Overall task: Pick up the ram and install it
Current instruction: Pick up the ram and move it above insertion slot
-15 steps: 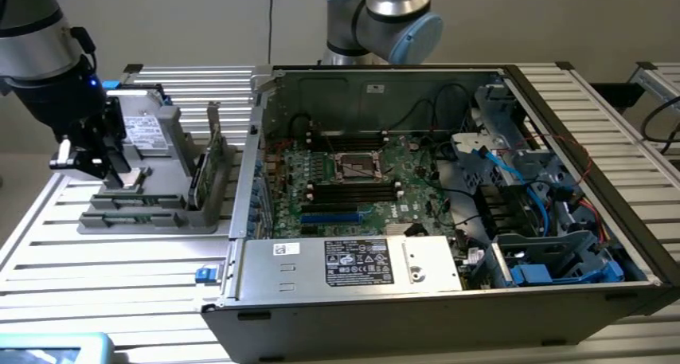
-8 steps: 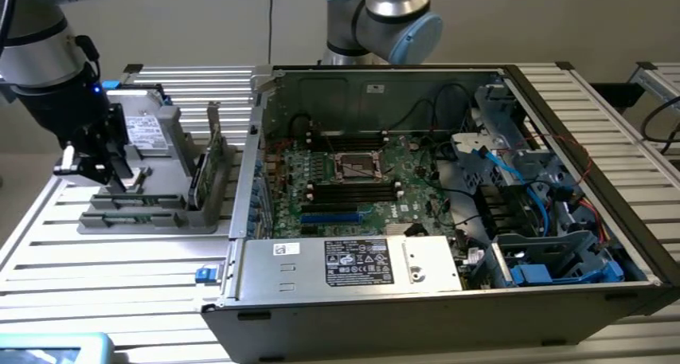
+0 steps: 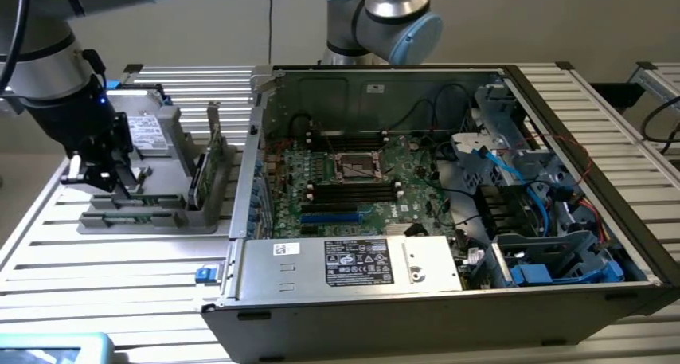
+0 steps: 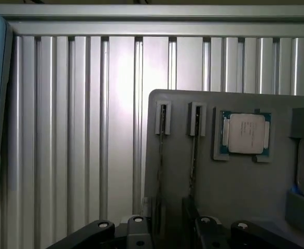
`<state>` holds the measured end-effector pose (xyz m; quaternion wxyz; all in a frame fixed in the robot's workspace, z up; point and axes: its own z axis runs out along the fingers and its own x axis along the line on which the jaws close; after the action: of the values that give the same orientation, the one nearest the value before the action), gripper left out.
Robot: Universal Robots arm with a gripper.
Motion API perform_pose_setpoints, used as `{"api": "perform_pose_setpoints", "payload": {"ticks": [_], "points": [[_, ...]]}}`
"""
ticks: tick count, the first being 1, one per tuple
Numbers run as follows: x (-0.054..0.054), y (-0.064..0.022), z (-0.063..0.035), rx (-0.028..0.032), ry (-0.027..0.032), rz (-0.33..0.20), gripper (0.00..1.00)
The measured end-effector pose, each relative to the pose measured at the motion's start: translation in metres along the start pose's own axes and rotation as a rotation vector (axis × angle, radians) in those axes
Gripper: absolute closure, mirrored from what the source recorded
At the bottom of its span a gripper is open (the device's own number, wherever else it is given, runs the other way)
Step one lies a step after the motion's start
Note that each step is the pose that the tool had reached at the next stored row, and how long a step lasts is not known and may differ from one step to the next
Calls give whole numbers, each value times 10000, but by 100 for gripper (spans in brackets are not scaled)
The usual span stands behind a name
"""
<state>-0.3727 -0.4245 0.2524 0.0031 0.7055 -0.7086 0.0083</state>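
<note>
Two ram sticks stand on edge in slots of the grey holder tray [image 3: 138,217] at the exterior view's left: one ram [image 3: 216,145] farther back, another [image 3: 197,179] closer. In the wrist view they appear edge-on as thin strips, one ram [image 4: 162,137] and a second [image 4: 194,150]. My gripper [image 3: 104,182] hangs over the sticks, open and holding nothing. Its fingers [image 4: 136,233] sit apart low over the tray [image 4: 235,197].
A processor chip [image 4: 245,134] and a labelled silver drive [image 3: 146,133] also lie in the tray. The open computer case [image 3: 447,300] with its green motherboard [image 3: 351,181] stands to the exterior view's right. A light-blue object [image 3: 48,348] sits at the slatted table's front corner.
</note>
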Motion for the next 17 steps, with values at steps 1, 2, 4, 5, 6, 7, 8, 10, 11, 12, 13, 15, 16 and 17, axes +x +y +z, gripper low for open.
{"api": "perform_pose_setpoints", "payload": {"ticks": [1,2,4,5,6,7,8,10,11,12,13,15,16,17], "points": [[0,0,17,-1,0,0,64],[1,0,37,0,0,-1,64],[14,-1,73,2,0,-3,64],[23,-1,91,4,0,0,64],[32,-1,109,4,1,0,64],[37,-1,128,6,0,1,64],[40,-1,146,6,0,1,64],[42,-1,182,5,0,3,64],[44,-2,200,5,0,2,64],[45,-2,219,5,0,4,64],[46,-4,236,5,0,5,64],[50,-7,273,5,0,8,64],[52,-8,291,5,0,10,64],[54,-9,310,5,0,12,64]]}}
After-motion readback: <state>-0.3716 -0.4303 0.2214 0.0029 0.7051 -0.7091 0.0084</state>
